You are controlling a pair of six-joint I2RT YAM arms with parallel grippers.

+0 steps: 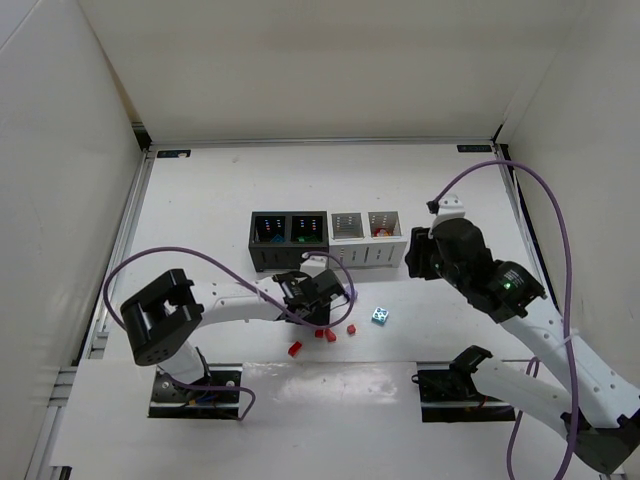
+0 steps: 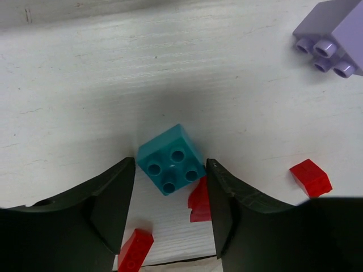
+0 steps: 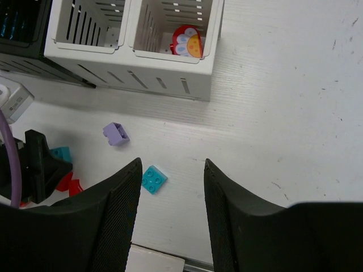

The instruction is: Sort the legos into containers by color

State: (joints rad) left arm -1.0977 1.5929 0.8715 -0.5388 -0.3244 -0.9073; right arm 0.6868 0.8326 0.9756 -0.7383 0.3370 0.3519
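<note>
Red legos [image 1: 325, 334], four of them, lie loose on the white table [image 1: 210, 190] nearest the arm bases, well short of the bins. Left gripper [image 2: 170, 170] is down at the table right at that cluster (wrist view shows it best). Its fingers [image 2: 110, 207] straddle a teal lego [image 2: 173, 148], studs up, turned diagonal, corners at or almost at the inner faces. Can't tell if it's actually clamped or only bracketed. One red sits just beside the teal one, by the right finger. Another lies near the left finger, and a third is off to the right.

Just right of the cluster, a light-blue lego [image 1: 380, 315] sits alone, studs up. Lilac lego [image 3: 115, 134] lies further out, between the cluster and the white bins [image 3: 170, 79].

Right gripper [image 3: 172, 167] hangs above the table near the white pair's right end, fingers apart, nothing between them. The right white bin holds a red piece [image 3: 186, 42]. Black bins [image 1: 288, 255] adjoin on the left, with coloured bits inside, too small to call.
</note>
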